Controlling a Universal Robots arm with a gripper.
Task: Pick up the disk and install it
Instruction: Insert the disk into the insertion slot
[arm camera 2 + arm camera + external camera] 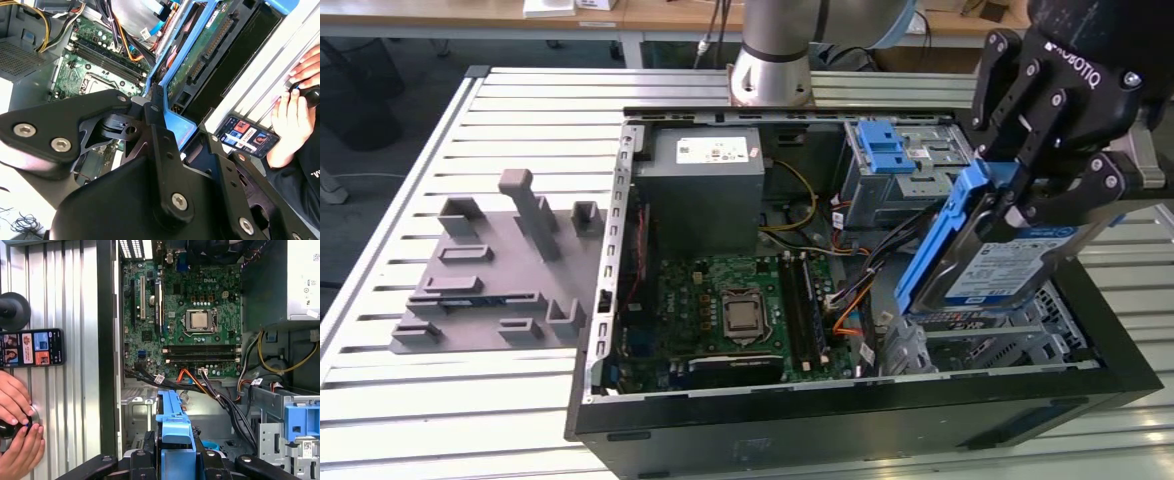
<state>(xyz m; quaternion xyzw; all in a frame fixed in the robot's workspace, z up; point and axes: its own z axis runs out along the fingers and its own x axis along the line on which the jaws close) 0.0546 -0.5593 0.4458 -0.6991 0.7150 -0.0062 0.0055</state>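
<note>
The disk point(1003, 262), a silver-grey drive with a blue-and-white label and blue plastic rails, hangs tilted on edge over the drive cage point(987, 345) at the exterior view's right of the open computer case point(606, 300). My black gripper point(1034, 195) is shut on the disk's upper end. The second wrist view shows the disk's green circuit-board underside point(200, 55) and a gripper finger point(152, 105) on its blue rail. In the first wrist view the disk's blue rail point(172, 422) runs out from between the fingers point(140, 460), above the case floor.
Inside the case lie the motherboard point(734, 300), a grey power-supply box point(707, 180), loose cables point(854, 290) and a blue latch bracket point(887, 145). A grey fixture plate point(494, 270) sits outside the case. A person's hands point(17, 440) and a phone point(32, 347) rest on the slatted table.
</note>
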